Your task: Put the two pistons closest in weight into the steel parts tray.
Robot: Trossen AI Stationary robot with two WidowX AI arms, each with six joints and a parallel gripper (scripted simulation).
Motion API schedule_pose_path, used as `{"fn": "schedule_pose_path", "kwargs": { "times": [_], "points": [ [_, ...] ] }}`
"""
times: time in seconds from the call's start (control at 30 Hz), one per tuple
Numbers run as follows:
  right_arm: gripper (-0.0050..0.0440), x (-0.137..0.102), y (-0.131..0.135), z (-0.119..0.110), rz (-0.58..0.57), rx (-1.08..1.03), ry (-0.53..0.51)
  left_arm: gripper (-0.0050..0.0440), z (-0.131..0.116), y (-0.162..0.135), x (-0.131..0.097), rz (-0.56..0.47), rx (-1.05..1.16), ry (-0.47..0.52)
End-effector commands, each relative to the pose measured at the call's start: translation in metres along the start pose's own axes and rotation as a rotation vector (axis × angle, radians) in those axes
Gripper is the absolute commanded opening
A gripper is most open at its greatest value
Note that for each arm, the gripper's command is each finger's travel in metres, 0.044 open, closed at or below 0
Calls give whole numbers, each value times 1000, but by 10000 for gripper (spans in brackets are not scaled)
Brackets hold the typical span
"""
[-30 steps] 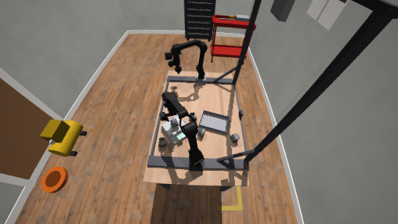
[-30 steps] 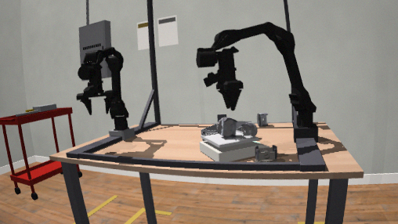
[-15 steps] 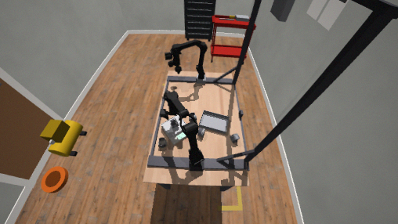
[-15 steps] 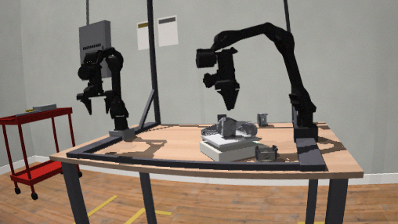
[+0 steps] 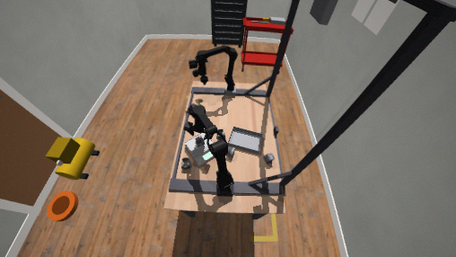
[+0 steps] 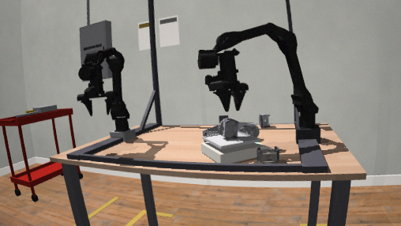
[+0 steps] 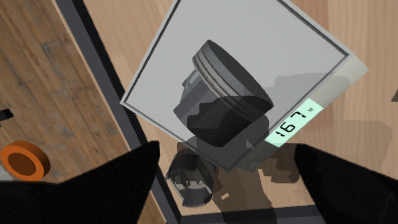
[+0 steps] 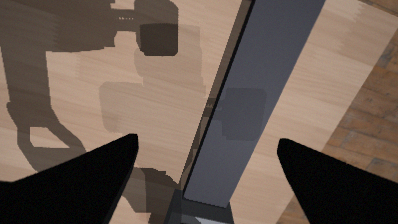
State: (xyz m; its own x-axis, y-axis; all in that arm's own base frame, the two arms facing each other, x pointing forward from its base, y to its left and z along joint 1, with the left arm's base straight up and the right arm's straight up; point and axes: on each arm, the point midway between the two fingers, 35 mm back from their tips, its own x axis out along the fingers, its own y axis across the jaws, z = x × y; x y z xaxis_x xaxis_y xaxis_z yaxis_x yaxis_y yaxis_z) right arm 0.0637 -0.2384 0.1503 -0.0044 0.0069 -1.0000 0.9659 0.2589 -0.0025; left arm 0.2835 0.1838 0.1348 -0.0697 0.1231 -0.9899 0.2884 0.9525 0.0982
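A grey piston [image 5: 199, 141] [image 6: 229, 129] [image 7: 225, 90] lies on its side on the white scale [image 5: 192, 152] [image 6: 215, 152] [image 7: 165, 65], whose display reads 167. Another piston [image 5: 186, 163] [image 6: 268, 155] [image 7: 191, 181] stands beside the scale. One piston [image 5: 231, 152] lies between scale and tray, one [image 5: 220, 134] near the tray's corner, and one [image 5: 268, 158] [image 6: 264, 120] beyond the tray. The steel tray [image 5: 245, 141] looks empty. My left gripper [image 6: 232, 110] [image 7: 226, 149] is open, above the scale and its piston, touching nothing. My right gripper [image 6: 99, 114] [image 8: 208, 143] is open and empty, high over the table's far end.
A dark frame [image 5: 226, 187] [image 6: 197, 166] [image 8: 250, 115] borders the wooden table, with uprights at one side. The left arm passes over the scale area and hides part of it in the top view. A red cart [image 5: 267, 27] [image 6: 39, 115] stands beyond the table.
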Motion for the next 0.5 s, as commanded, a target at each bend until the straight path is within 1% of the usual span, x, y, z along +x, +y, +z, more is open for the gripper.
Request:
{"fn": "schedule_pose_path", "kwargs": {
  "times": [0.0, 0.07, 0.47],
  "points": [
    [400, -8, 0, 5, 2, 1, -32, 378, 0, 1, -15, 63, 113, -31],
    [400, -8, 0, 5, 2, 1, -32, 378, 0, 1, -15, 63, 113, -31],
    [400, -8, 0, 5, 2, 1, -32, 378, 0, 1, -15, 121, 428, -14]
  ]
}}
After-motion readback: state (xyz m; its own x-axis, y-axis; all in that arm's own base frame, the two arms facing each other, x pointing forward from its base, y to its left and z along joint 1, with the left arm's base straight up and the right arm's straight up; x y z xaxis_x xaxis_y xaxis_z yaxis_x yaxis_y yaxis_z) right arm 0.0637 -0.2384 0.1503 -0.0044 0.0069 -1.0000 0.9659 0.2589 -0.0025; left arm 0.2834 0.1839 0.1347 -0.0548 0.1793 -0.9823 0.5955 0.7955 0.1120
